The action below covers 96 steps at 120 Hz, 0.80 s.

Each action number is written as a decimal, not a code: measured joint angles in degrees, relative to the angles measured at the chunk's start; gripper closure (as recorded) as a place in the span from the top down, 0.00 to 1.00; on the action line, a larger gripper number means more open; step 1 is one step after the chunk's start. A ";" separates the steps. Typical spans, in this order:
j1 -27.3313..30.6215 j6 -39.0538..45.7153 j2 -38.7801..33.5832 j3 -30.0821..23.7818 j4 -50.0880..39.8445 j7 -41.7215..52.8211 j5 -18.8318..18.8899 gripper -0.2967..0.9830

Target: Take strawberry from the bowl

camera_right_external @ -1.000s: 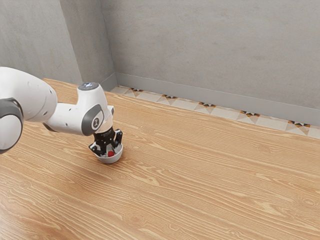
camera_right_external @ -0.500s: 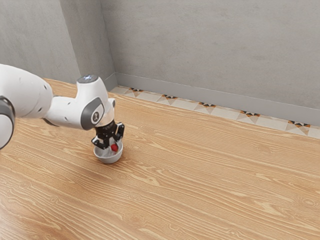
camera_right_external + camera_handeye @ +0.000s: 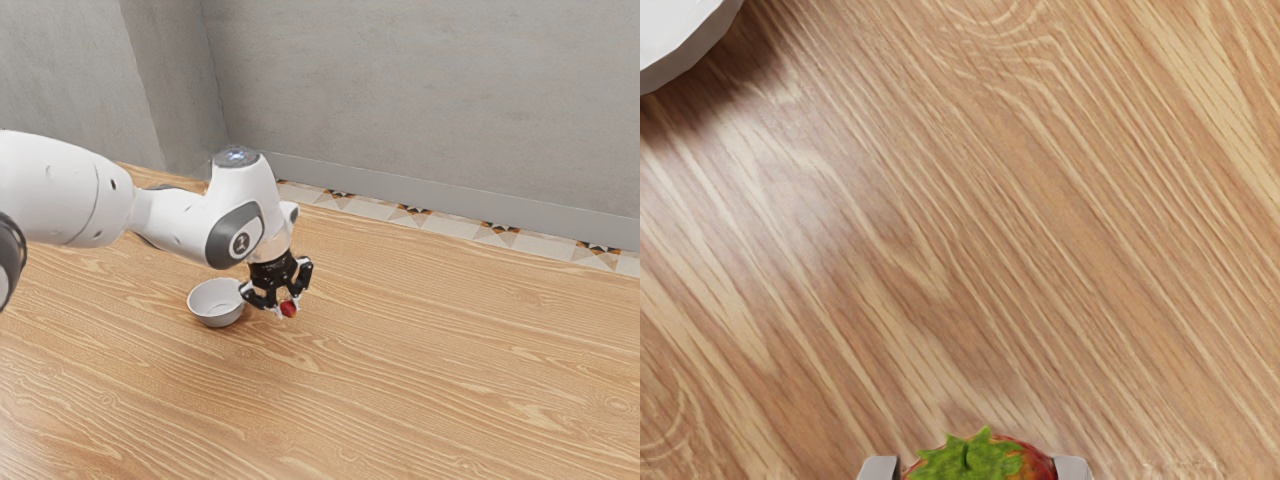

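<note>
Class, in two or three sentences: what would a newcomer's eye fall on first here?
The red strawberry stands out, gripped between the fingertips of the black hand, with its green leaves toward the wrist camera. Next comes the white bowl on the wooden table, beside the hand, toward the exterior view's left.

The white arm (image 3: 75, 195) reaches out, its black hand (image 3: 287, 307) pointing down, fingers (image 3: 879, 468) slightly apart.
</note>
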 joint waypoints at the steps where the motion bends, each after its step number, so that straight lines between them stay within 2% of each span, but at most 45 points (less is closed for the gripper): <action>1: -0.32 -0.02 0.24 0.00 0.19 -0.01 0.01 0.27; 17: -4.39 -0.13 4.02 -0.08 3.17 -0.22 0.04 0.27; 48: -6.23 0.14 8.17 -0.13 5.45 -0.54 -0.23 0.27; 71: -6.12 1.10 9.50 -0.20 6.24 0.09 -0.73 0.54; 82: -6.03 1.44 9.05 -0.17 6.03 0.40 -0.77 0.61; 96: -5.51 -1.00 4.35 0.04 6.78 2.01 -0.52 0.67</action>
